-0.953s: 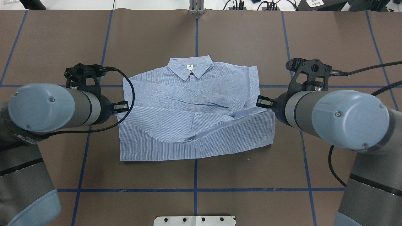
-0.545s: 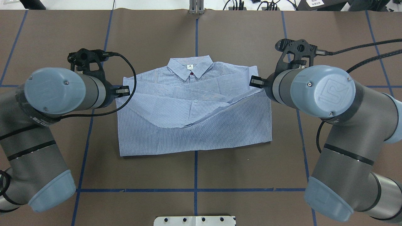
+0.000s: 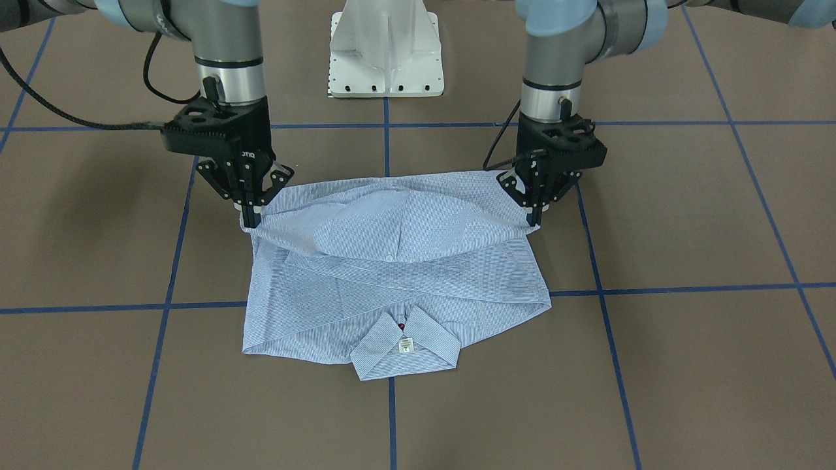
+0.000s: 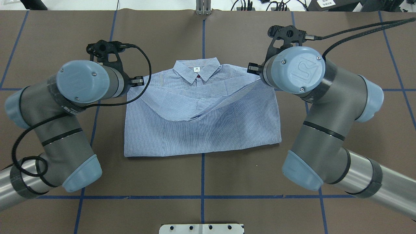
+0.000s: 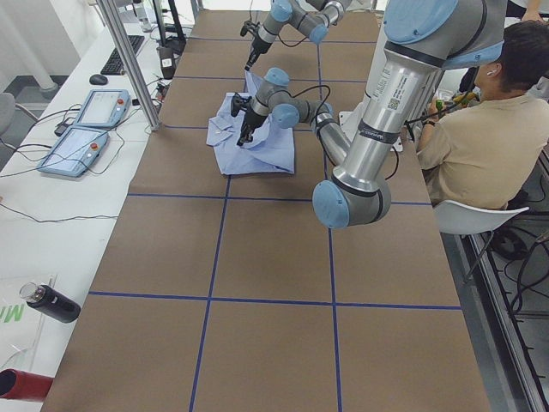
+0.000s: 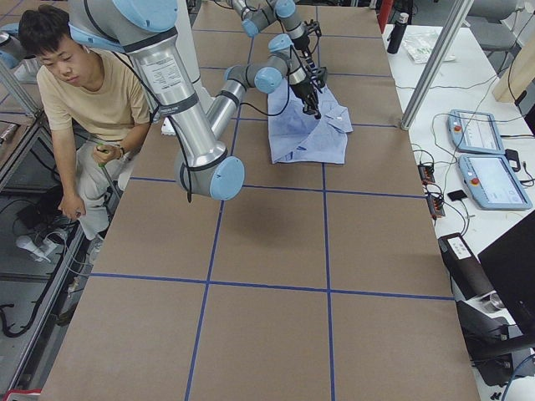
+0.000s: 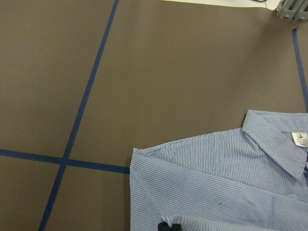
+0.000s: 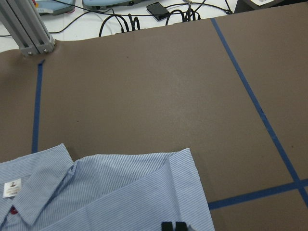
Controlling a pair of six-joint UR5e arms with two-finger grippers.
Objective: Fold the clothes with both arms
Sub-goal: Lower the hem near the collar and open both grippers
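Note:
The light blue striped shirt (image 3: 392,281) lies on the brown table, collar (image 3: 405,343) and white label towards the far side from the robot. Its lower part is folded up over the body. My left gripper (image 3: 534,220) is shut on one corner of the lifted hem, and my right gripper (image 3: 250,220) is shut on the other, both well above the table. The hem sags between them. In the overhead view the shirt (image 4: 201,130) shows, with the grippers mostly hidden under the wrists. The wrist views show the shirt's shoulders (image 7: 216,163) (image 8: 120,187) ahead of the closed fingertips.
The white pedestal base (image 3: 385,59) stands behind the shirt on the robot's side. An aluminium post (image 4: 203,8) stands at the table's far edge. Blue tape lines cross the brown table (image 4: 260,182). A seated person (image 5: 480,129) and two tablets (image 5: 86,129) flank the table.
Both grippers have moved away from the robot towards the collar, carrying the hem corners. The folded layer now covers more of the shirt's body, and the fold line has shifted forward.

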